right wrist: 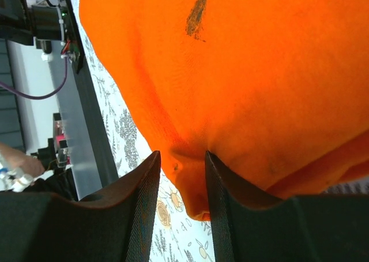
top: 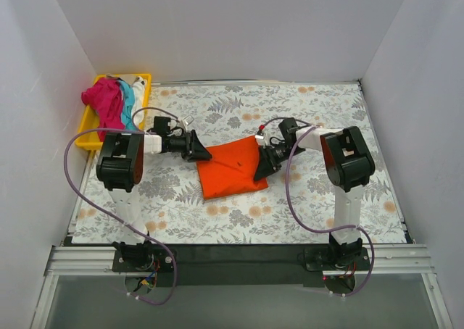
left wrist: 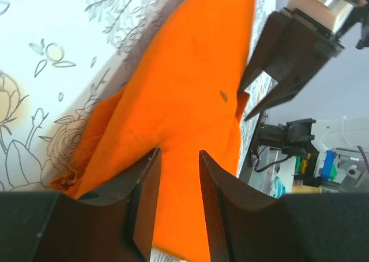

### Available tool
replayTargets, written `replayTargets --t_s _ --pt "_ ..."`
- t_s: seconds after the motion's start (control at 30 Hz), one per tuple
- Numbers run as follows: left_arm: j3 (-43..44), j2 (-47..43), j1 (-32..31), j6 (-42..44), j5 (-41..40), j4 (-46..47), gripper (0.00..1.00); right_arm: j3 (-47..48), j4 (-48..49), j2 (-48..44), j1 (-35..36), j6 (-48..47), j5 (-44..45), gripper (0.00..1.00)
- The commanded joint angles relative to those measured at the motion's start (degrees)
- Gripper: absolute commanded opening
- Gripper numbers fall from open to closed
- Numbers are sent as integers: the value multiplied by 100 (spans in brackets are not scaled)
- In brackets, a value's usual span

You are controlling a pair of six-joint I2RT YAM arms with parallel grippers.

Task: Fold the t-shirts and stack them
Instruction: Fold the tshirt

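- The orange t-shirt (top: pixel 230 171) is lying at the middle of the table (top: pixel 304 213), folded into a rough, skewed rectangle.
- The other shirts, a magenta t-shirt (top: pixel 104 103) and a teal t-shirt (top: pixel 127 101), are sitting heaped in the yellow tray (top: pixel 90 139) at ten o'clock.
- The left gripper (left wrist: pixel 177 178) is at the orange shirt's ten o'clock corner. Its jaws are part open, with cloth showing in the gap between them.
- The right gripper (right wrist: pixel 181 169) is at the three o'clock edge. Its jaws are part open too, and a small pucker of fabric is showing between them.
- The shirt is looking light, limp and soft. It is likely to sag and drape when lifted instead of keeping its shape.
- Its matte knit is probably giving the fingers good friction, so slipping seems a small worry. Catching only the top layer seems the larger one.
- The best holds are looking like corners and folded edges, pinched through every layer at two well-separated points.
- The fabric is showing a fine weave, soft creases and a small dark mark (right wrist: pixel 197 14).
- The table is wearing a flat floral print, and the tray is looking like hard, smooth plastic.
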Motion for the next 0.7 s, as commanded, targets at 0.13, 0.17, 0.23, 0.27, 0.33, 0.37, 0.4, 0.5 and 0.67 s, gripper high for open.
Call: replayTargets --t_s 0.13,0.17,0.23,0.27,0.33,0.37,0.4,0.5,0.67 --pt "-163 -1370 61 539 1144 -487 34 -257 161 -1165 15 187 -169 40" --pt "-303 -1554 44 531 1223 -610 34 -328 170 -1436 51 265 -222 40" --pt "-767 -2038 9 399 1277 -628 34 -477 231 -1658 165 327 -328 41" --pt "-918 -2161 -78 207 1286 -620 34 -600 275 -1772 200 363 -337 41" --pt "-1356 -2460 -236 83 1277 -620 33 -680 354 -1747 271 442 -407 42" --pt "-1481 -2539 -437 -5 1260 -559 33 -732 380 -1599 288 459 -451 42" --pt "-1604 -2636 -561 -14 1190 -532 33 -750 389 -1519 297 494 -530 41" --pt "-1895 -2550 -896 -93 1049 -453 32 -820 433 -1211 315 486 -575 41" --pt "-2062 -1926 -967 -208 593 -408 29 -917 433 -763 315 372 -338 41"
